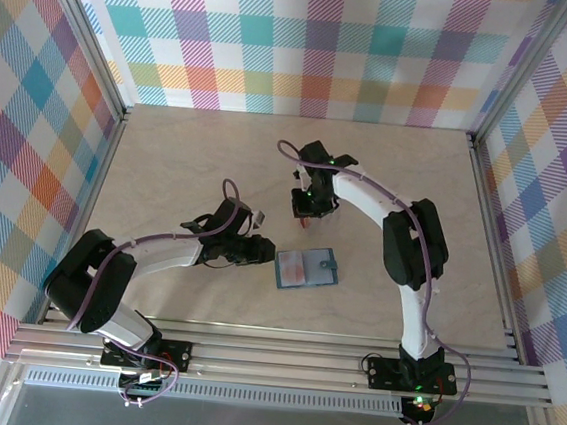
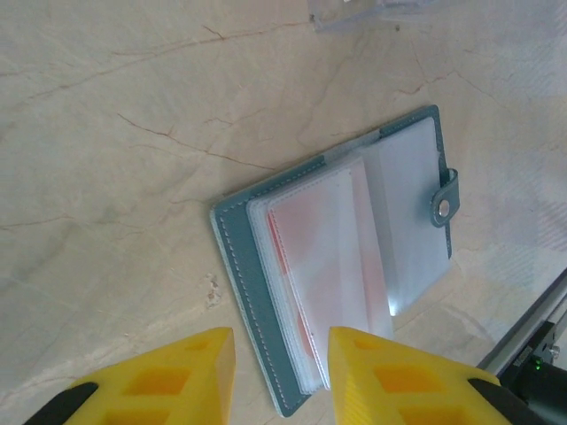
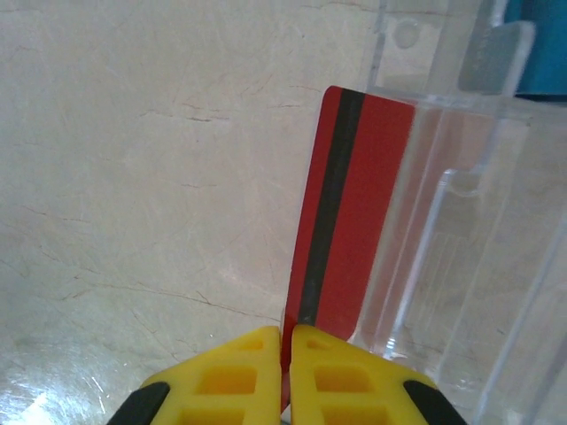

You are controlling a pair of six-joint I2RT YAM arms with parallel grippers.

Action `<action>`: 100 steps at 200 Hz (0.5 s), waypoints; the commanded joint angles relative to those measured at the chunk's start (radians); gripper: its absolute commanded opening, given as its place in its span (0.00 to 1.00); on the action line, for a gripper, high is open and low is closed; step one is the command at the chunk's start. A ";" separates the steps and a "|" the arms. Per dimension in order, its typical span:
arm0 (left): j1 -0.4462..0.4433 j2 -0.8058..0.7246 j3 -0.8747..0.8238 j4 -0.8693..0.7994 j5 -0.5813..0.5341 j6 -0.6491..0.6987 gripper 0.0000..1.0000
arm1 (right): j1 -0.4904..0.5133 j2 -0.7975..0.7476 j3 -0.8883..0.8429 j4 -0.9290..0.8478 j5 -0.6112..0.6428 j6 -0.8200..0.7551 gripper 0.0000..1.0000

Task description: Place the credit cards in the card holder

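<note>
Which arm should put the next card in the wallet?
Right, probably: the right gripper is shut on a red card at the clear case. The left gripper is open, empty, by the open teal wallet.

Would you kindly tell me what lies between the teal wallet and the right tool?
In the top view, only bare beige tabletop separates the soft teal folding wallet from the right tool gripping a red plastic card.

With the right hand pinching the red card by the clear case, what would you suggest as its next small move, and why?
Probably draw the red card away from the clear case, toward the card holder: the right hand looks shut on its edge, and the holder lies open beside the open left hand.
</note>
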 commanded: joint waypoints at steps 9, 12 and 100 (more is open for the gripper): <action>0.011 -0.058 -0.025 -0.052 -0.052 0.034 0.34 | -0.005 -0.078 -0.038 0.020 0.049 0.004 0.06; 0.013 -0.061 -0.025 -0.054 -0.054 0.036 0.34 | -0.006 -0.084 -0.041 0.022 0.053 0.006 0.06; 0.014 -0.022 0.072 -0.035 -0.103 -0.022 0.35 | -0.060 -0.141 -0.115 0.045 0.049 0.022 0.02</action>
